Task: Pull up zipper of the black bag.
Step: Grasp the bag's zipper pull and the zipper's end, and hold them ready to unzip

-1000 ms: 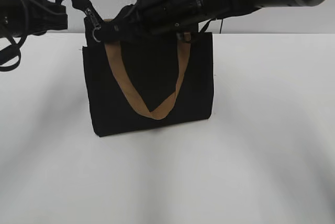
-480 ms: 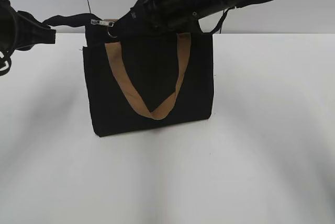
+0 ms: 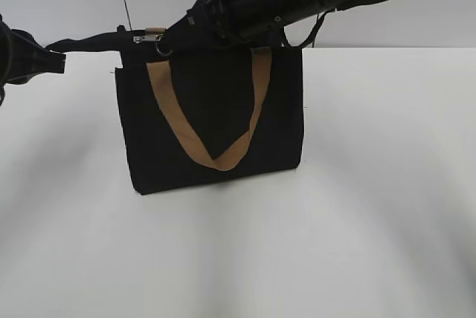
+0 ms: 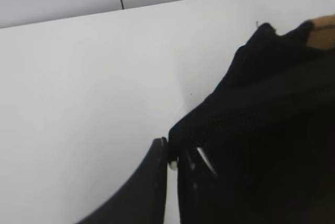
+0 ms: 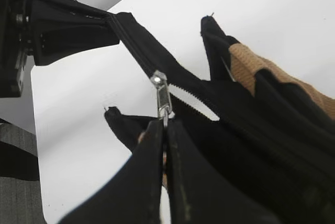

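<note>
The zipper (image 5: 157, 80) runs along the top edge of the black bag (image 3: 212, 121), which stands upright on the white table (image 3: 372, 184). The right gripper (image 5: 165, 124) is clenched on the silver pull tab (image 5: 163, 98). At nine o'clock of the bag, the left gripper (image 4: 170, 153) is clamped on the zip's fabric tail, holding it taut. I'd say the trick is keeping that tension straight and level while drawing the tab along the teeth, not upward.
</note>
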Robot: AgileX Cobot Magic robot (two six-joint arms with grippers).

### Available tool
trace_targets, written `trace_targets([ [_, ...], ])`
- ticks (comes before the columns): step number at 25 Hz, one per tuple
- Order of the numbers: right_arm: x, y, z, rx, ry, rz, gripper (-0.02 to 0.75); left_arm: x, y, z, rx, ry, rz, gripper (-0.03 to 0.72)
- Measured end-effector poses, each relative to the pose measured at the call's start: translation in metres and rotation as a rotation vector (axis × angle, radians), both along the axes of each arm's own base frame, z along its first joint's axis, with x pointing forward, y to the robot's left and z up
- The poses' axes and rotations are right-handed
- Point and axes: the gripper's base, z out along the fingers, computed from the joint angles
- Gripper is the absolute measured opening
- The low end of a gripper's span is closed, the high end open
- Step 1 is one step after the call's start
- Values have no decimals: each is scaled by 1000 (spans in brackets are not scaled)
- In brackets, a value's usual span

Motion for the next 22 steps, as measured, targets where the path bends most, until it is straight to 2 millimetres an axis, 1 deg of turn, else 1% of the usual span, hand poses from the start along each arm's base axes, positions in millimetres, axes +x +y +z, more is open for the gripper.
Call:
trace_targets([
  [3,1,-1,-1,-10,-7,-5,-15,1,6,-1,4,16,26,20],
  [10,2,-5,-5,-75,-21,-13,-15,1,7,-1,3,23,32,20],
  [12,5,-10,-5,-82,-12,-28,-15,1,7,-2,3,23,32,20],
  [13,6,-14,-6,-81,-1,-33,-15,1,7,-2,3,23,32,20],
  [16,16,-33,-5,-76,22,-89,-15,1,7,-2,3,23,32,20],
  [22,27,-71,13,-76,-8,-174,-15,1,7,-2,3,23,33,20],
])
